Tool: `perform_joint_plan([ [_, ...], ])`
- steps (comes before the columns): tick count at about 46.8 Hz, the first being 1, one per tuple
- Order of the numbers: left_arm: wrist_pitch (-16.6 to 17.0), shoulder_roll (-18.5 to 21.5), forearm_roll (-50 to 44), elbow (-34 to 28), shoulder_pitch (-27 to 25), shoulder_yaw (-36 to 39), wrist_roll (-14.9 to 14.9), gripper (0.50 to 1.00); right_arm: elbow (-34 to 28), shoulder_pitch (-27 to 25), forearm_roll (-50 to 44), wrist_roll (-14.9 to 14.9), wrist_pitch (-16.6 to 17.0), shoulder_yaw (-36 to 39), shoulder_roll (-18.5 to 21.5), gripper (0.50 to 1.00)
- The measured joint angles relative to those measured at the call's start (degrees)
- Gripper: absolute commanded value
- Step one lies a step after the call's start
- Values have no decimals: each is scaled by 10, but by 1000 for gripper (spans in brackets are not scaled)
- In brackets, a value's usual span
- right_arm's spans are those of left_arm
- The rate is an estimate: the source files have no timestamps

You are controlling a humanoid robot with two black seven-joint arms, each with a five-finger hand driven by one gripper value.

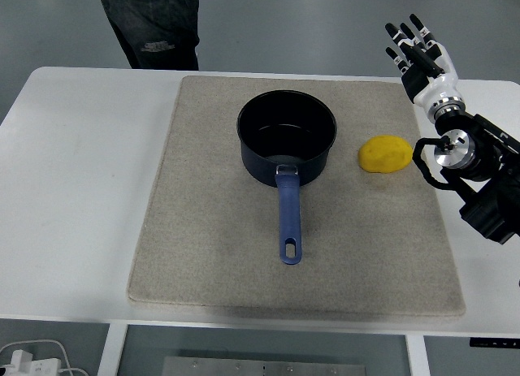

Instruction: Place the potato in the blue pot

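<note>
A yellow potato (385,154) lies on the beige mat (219,262), just right of the blue pot (286,137). The pot stands upright and empty at the mat's middle, its blue handle (288,216) pointing toward the near edge. My right hand (413,45) is raised above the mat's far right corner, beyond and to the right of the potato, fingers spread and holding nothing. The black right forearm (479,177) runs in from the right edge, close beside the potato. My left arm is out of view.
The white table (73,189) carries the mat. A person in dark trousers (154,23) stands at the far edge, upper left. White cables and a plug (28,358) lie on the floor at the bottom left.
</note>
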Motion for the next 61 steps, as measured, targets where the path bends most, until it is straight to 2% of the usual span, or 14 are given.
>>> perform_joint_plan([
  [32,1,0,0,0,0,0,0,996,1,1,-4,0,2,-3,1,946],
  [43,0,0,0,0,0,0,0,996,6,-1,-129,3,8,-50,-13,946],
  [46,0,0,0,0,0,0,0,996,13,-1,-174,10,21,-72,-34,946],
  [51,0,0,0,0,0,0,0,996,38,3,-225,24,60,-126,-81,946],
  [61,0,0,0,-1,0,0,0,996,130,21,-243,52,92,-228,-188,946],
])
